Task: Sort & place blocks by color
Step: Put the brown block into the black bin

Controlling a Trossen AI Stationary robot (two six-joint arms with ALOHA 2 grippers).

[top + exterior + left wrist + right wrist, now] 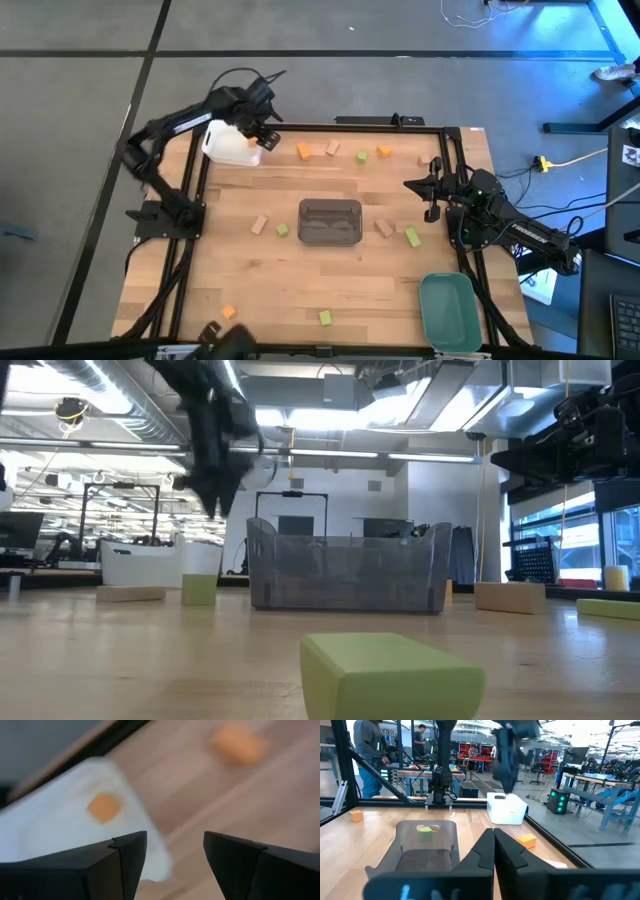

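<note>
The left gripper (pixel 262 128) hangs over the white tray (pixel 232 146) at about 11 o'clock on the counter (pixel 300 280), jaws open and empty. An orange block (pixel 103 807) lies inside that tray, so the step in hand looks like a drop-off of orange into white, just finished.

The right gripper (pixel 432 190) waits at 3 o'clock, jaws shut on nothing.

The other blocks are spread wide: two orange (pixel 304 151) ones and tan along 12 o'clock, tan and green (pixel 283 230) ones flanking the grey tray (pixel 330 222) at centre, one green (pixel 325 317) at 6, one orange (pixel 228 312) at 7. The teal tray (pixel 448 310) sits at 5.

Next, the left arm likely needs to lift clear of the white tray's rim, swing toward the nearest orange block at 12 o'clock, and descend with jaws straddling it.
</note>
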